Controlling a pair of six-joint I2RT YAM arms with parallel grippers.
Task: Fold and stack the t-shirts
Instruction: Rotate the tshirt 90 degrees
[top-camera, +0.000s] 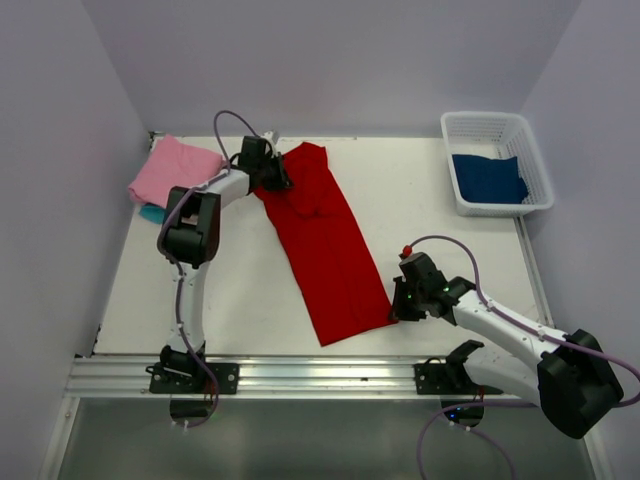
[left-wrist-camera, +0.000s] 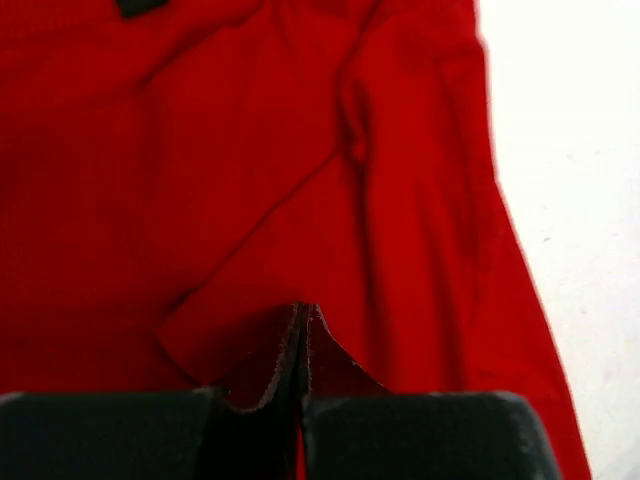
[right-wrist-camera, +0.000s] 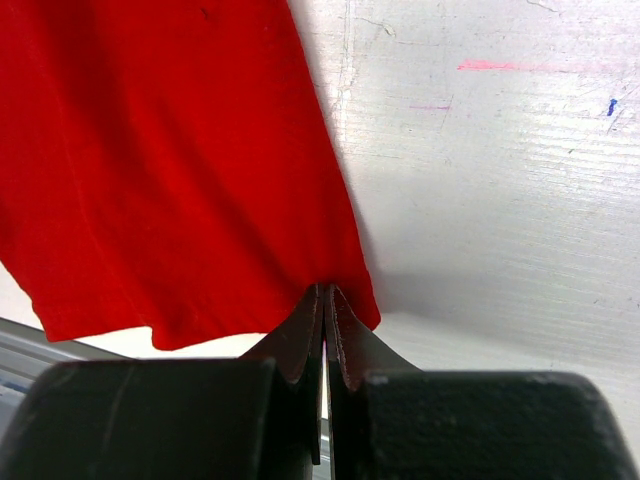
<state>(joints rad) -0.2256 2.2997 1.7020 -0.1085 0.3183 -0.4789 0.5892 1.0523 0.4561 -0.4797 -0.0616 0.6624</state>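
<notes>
We count four shirts: one red shirt (top-camera: 325, 240) in the middle, one pink shirt (top-camera: 175, 170) far left, one turquoise shirt (top-camera: 152, 213) at its near edge and one blue shirt (top-camera: 488, 178) far right, plus one basket (top-camera: 455, 125) and two grippers, the left gripper (top-camera: 275, 180) and the right gripper (top-camera: 397, 310).

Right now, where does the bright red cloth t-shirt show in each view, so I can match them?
Top external: the bright red cloth t-shirt lies as a long diagonal strip mid-table, between the arms.
Left wrist: the t-shirt fills most of the frame; left gripper shut on a fold.
Right wrist: the t-shirt takes the upper left; right gripper shut on its corner.
Shared landmark: the white table, bare along the shirt's edge in all three.
</notes>
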